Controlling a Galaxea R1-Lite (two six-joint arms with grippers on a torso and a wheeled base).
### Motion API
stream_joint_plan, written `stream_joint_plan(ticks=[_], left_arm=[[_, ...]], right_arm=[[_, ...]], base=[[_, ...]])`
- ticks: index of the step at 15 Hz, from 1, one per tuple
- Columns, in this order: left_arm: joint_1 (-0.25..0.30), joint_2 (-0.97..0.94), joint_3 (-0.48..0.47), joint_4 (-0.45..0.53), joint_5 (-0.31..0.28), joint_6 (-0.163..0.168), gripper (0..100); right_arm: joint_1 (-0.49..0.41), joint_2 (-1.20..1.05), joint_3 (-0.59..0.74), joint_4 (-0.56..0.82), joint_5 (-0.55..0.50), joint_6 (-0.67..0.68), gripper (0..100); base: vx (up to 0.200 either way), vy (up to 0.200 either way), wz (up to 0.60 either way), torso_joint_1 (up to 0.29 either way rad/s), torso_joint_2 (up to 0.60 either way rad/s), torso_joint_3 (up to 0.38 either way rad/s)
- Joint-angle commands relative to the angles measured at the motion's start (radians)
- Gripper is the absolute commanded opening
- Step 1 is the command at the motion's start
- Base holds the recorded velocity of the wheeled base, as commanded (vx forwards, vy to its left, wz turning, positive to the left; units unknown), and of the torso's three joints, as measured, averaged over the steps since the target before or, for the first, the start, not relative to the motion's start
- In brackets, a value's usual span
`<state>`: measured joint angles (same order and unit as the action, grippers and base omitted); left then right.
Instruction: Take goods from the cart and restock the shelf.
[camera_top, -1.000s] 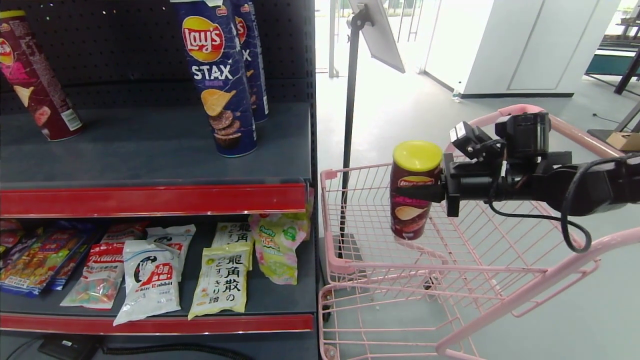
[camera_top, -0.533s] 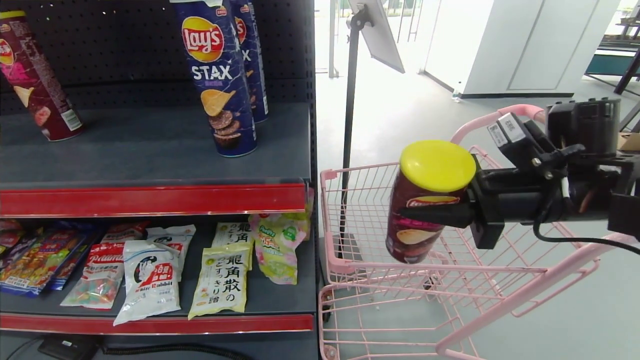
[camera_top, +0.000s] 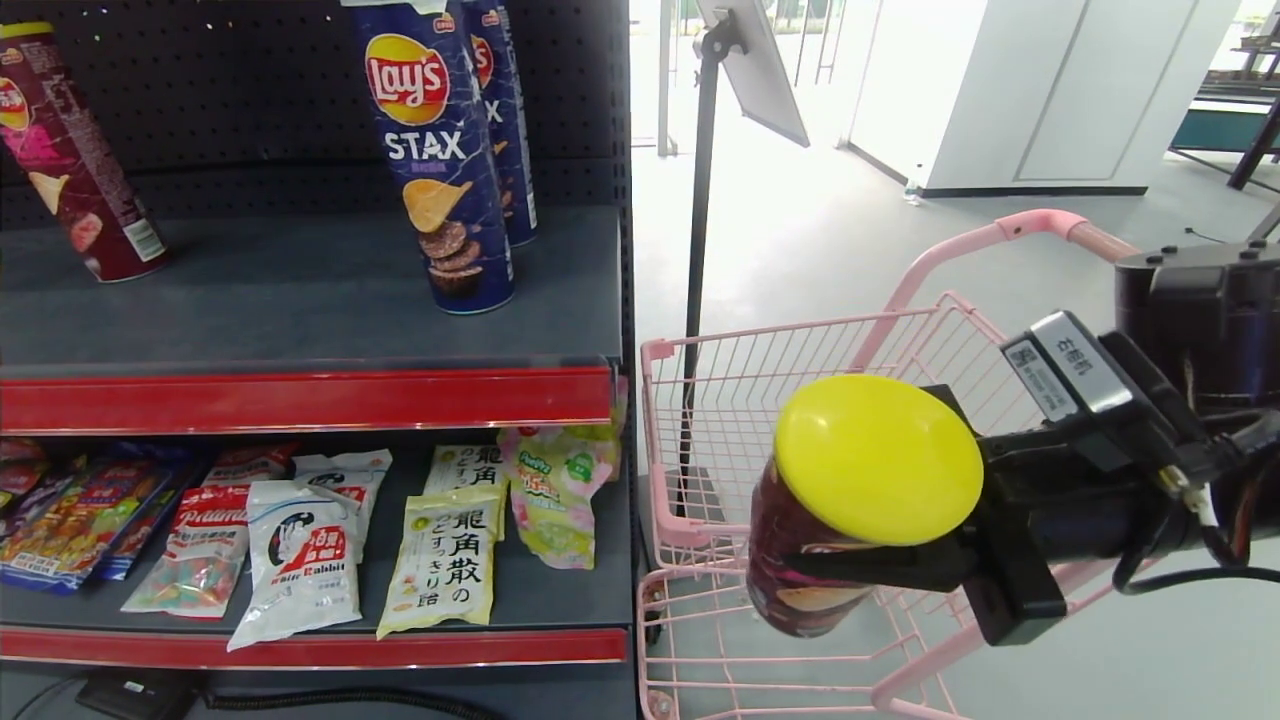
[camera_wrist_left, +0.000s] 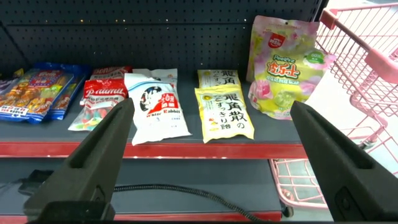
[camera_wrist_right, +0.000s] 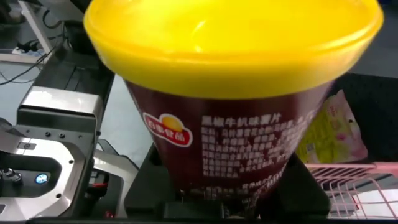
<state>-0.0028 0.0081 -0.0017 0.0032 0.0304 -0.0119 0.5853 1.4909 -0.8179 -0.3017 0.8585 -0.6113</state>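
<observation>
My right gripper (camera_top: 880, 565) is shut on a maroon chip can with a yellow lid (camera_top: 870, 470), held tilted above the front of the pink cart (camera_top: 800, 350), to the right of the shelf. The right wrist view looks along the same can (camera_wrist_right: 230, 143) from close up. On the upper shelf (camera_top: 300, 290) stand two blue chip cans (camera_top: 440, 160) and one maroon can (camera_top: 70, 150) at the far left. My left gripper (camera_wrist_left: 211, 162) is open, with nothing between its fingers, in front of the lower shelf (camera_wrist_left: 155, 149).
Flat snack and candy bags (camera_top: 300, 540) lie along the lower shelf, and a pink-green bag (camera_top: 555, 490) leans at its right end. A black stand with a sign (camera_top: 700, 200) rises behind the cart. A cable (camera_top: 340, 695) lies under the shelf.
My right arm has raised the maroon can slightly and drawn it toward the camera, tilting it so its yellow lid faces me. The shelf goods have not moved.
</observation>
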Motion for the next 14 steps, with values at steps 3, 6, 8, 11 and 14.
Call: stream_joint_plan(ticks=[3, 6, 8, 11, 14], left_arm=[[0.001, 0.0, 0.0, 0.0, 0.0, 0.0, 100], [0.0, 0.0, 0.0, 0.0, 0.0, 0.0, 100], [0.001, 0.0, 0.0, 0.0, 0.0, 0.0, 100], [0.0, 0.0, 0.0, 0.0, 0.0, 0.0, 100], [0.0, 0.0, 0.0, 0.0, 0.0, 0.0, 100]], right_arm=[[0.025, 0.0, 0.013, 0.001, -0.018, 0.004, 0], [0.027, -0.003, 0.031, 0.001, -0.018, 0.004, 0], [0.027, -0.004, 0.032, 0.001, -0.018, 0.004, 0], [0.028, -0.006, 0.031, 0.004, -0.015, 0.004, 0], [0.028, -0.011, 0.029, 0.007, -0.015, 0.013, 0]], base=[[0.0, 0.0, 0.0, 0.0, 0.0, 0.0], [0.0, 0.0, 0.0, 0.0, 0.0, 0.0], [0.0, 0.0, 0.0, 0.0, 0.0, 0.0], [0.0, 0.0, 0.0, 0.126, -0.36, -0.224], [0.0, 0.0, 0.0, 0.193, -0.51, -0.307]])
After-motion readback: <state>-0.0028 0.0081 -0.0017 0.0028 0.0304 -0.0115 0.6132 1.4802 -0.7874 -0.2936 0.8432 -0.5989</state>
